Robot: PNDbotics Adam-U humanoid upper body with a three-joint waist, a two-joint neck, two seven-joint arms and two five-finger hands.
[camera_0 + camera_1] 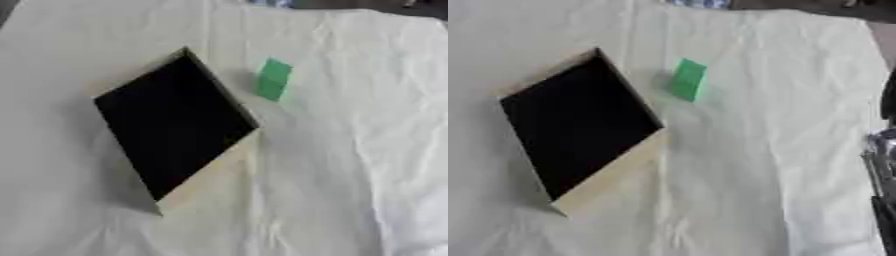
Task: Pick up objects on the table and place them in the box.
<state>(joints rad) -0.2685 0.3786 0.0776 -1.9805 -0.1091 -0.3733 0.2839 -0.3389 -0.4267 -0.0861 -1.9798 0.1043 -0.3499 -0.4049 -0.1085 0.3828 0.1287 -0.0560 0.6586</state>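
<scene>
A shallow box [175,122] with pale wooden walls and a black inside lies on the table [350,175], turned so that one corner points away from the robot and another toward it. Nothing can be made out inside the box; its dark floor hides any detail. A small green block [273,79] stands on the table just beyond the box's far right wall, near it but apart from it. A wrinkled cream cloth covers the table around the box. Well to the right of the box, at the edge of the right eye view, a strip of the robot's black and silver right arm [883,165] shows. Neither hand is in view, so I cannot tell whether they are released, clenched or grasping anything.
</scene>
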